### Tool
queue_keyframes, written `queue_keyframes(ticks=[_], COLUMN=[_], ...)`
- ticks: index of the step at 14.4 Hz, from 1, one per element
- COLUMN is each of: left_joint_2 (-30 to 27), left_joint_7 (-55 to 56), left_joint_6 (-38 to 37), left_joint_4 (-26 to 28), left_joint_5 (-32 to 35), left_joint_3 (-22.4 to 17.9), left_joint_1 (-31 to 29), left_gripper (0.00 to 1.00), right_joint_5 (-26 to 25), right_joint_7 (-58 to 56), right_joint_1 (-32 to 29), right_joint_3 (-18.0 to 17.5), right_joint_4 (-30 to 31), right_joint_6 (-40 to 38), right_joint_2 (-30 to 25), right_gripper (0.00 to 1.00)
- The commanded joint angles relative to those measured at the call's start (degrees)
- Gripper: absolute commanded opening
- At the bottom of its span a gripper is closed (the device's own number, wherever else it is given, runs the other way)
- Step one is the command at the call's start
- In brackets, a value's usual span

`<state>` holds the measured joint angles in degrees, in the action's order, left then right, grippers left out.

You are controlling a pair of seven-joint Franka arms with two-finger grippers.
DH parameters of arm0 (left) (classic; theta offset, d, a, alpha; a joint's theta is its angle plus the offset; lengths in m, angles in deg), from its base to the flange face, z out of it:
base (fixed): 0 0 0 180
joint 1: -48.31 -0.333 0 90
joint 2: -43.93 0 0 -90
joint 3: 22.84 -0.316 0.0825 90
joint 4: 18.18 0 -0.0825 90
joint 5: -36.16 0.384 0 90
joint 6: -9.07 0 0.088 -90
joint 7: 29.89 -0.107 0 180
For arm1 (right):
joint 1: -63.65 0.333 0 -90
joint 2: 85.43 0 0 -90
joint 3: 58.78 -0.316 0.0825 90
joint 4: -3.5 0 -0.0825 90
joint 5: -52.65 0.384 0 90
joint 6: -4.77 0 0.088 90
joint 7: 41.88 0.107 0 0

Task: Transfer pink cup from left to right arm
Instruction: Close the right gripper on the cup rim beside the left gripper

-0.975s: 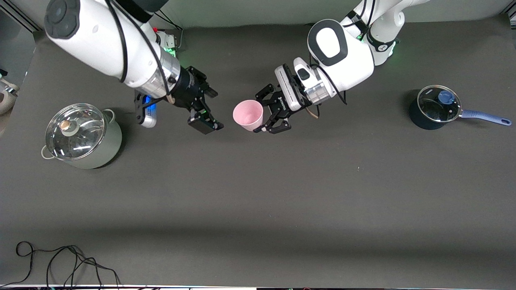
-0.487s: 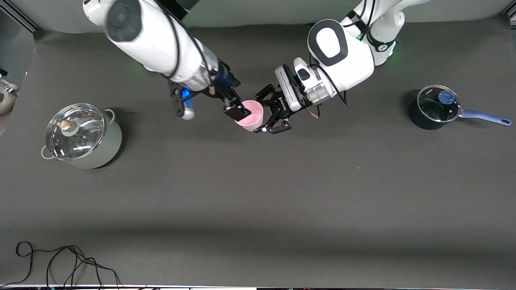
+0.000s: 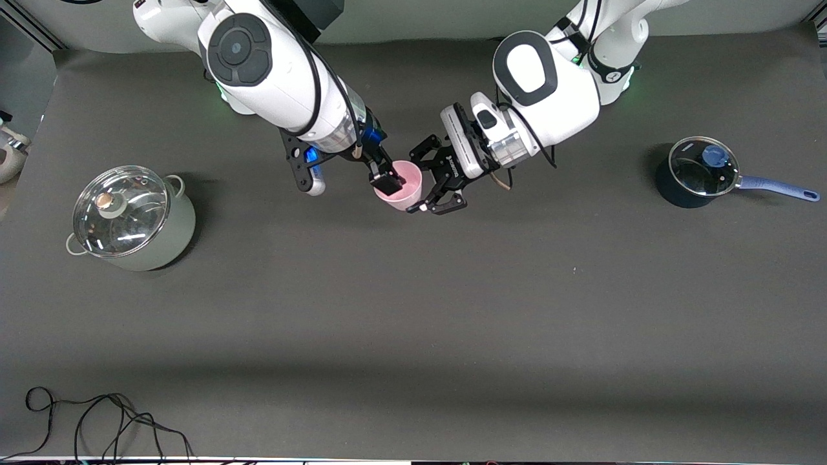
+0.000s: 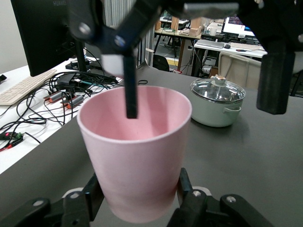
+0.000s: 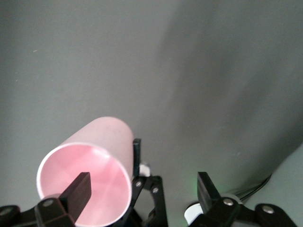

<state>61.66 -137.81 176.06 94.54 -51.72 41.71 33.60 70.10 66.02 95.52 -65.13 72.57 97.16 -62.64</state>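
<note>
The pink cup (image 3: 406, 184) is held up over the table's middle, roughly upright, by my left gripper (image 3: 420, 183). That gripper is shut on the cup's lower body, as the left wrist view (image 4: 138, 190) shows with the cup (image 4: 137, 156) between its fingers. My right gripper (image 3: 386, 177) is at the cup's mouth and open. One of its fingers (image 4: 130, 94) is inside the cup and the other (image 4: 274, 80) stands well outside the wall. In the right wrist view the cup (image 5: 102, 151) opens toward the right gripper (image 5: 142, 190).
A pale green pot with a glass lid (image 3: 132, 216) stands toward the right arm's end of the table. A blue saucepan with a lid (image 3: 699, 171) stands toward the left arm's end. Loose black cables (image 3: 97, 420) lie at the table's near edge.
My right arm has swung in from near the green pot to the cup, and one finger has gone into its mouth. The left arm and the cup have stayed still.
</note>
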Motion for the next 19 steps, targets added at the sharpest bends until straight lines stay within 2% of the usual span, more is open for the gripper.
queue_keyframes(ticks=[1,2,6,7,13,15,16,17,19], left_joint_2=[-1.4,-1.4,-1.4,-1.4,-1.3,-1.2,-1.2,-1.3,-1.3], left_joint_7=[1.0,1.0,1.0,1.0,1.0,1.0,1.0,1.2,1.1], left_joint_6=[0.5,0.5,0.9,0.9,0.9,0.9,0.9,1.0,0.9], left_joint_4=[0.2,0.2,0.2,0.2,0.1,0.1,0.0,0.0,-0.6], left_joint_5=[-1.2,-1.2,-1.2,-1.1,-1.2,-1.2,-1.2,-1.2,-1.1], left_joint_3=[0.4,0.4,0.4,0.4,0.4,0.4,0.4,0.4,0.3], left_joint_1=[-0.2,-0.2,-0.2,-0.2,-0.2,-0.3,-0.3,-0.4,-0.6], left_gripper=[0.44,0.44,0.44,0.44,0.44,0.44,0.48,0.58,0.88], right_joint_5=[-2.2,-2.5,-2.6,-2.7,-3.2,-3.2,-3.3,-3.3,-4.0], right_joint_7=[1.3,1.3,1.3,1.3,0.3,-3.6,-5.1,-5.8,-9.5], right_joint_1=[0.3,0.3,0.3,0.3,0.1,0.0,-0.1,-0.3,-1.5], right_joint_3=[0.0,0.0,0.0,0.0,0.0,0.1,0.3,0.5,0.6], right_joint_4=[-0.2,-0.2,-0.5,-0.6,-0.8,-0.8,-0.8,-0.9,-1.0], right_joint_6=[-2.7,-2.8,-2.7,-2.7,-2.5,-2.5,-2.5,-2.5,-2.7], right_joint_2=[0.1,0.0,0.1,0.1,0.1,0.0,-0.1,-0.4,-0.6], right_gripper=[0.89,0.78,0.1,0.0,0.0,0.0,0.0,0.0,0.0])
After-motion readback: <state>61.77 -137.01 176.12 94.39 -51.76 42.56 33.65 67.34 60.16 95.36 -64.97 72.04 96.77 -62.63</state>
